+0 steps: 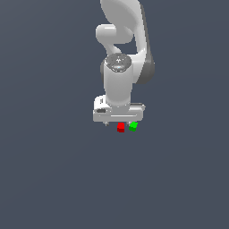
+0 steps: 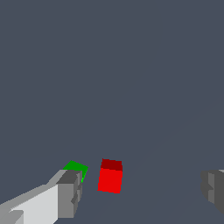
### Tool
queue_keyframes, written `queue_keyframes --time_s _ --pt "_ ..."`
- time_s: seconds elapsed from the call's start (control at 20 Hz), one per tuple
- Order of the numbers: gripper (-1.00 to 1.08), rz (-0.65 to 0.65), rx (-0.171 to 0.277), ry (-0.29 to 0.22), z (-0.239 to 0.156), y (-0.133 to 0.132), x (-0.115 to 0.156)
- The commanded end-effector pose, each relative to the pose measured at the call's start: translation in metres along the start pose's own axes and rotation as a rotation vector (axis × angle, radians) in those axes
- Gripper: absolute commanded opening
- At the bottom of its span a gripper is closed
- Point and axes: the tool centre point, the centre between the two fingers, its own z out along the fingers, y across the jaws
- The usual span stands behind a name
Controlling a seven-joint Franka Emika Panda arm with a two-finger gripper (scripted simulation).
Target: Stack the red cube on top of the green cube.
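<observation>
The red cube (image 1: 120,127) rests on the flat grey floor, and the green cube (image 1: 133,126) sits just beside it toward the exterior view's right, a small gap apart. My white gripper (image 1: 120,120) hangs directly over the pair, pointing down. In the wrist view the gripper (image 2: 142,192) is open wide. The red cube (image 2: 110,176) lies between the two grey fingers (image 2: 68,194), nearer one of them and touching neither. That same finger partly hides the green cube (image 2: 77,168).
The plain dark grey floor (image 1: 53,179) spreads out on every side of the cubes. The arm's white links (image 1: 120,40) rise behind the gripper in the exterior view. No other objects show.
</observation>
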Motion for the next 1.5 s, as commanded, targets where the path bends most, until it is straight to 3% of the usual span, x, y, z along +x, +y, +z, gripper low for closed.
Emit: queue_keyframes --time_s 0.0,0.65,1.45 --pt "1.00 0.000 0.000 0.000 0.000 0.000 0.000" --pt "1.00 -0.129 0.000 -0.001 0.009 -0.007 -0.004" --pt "1.00 -0.577 -0.001 -0.006 0.040 -0.024 -0.025"
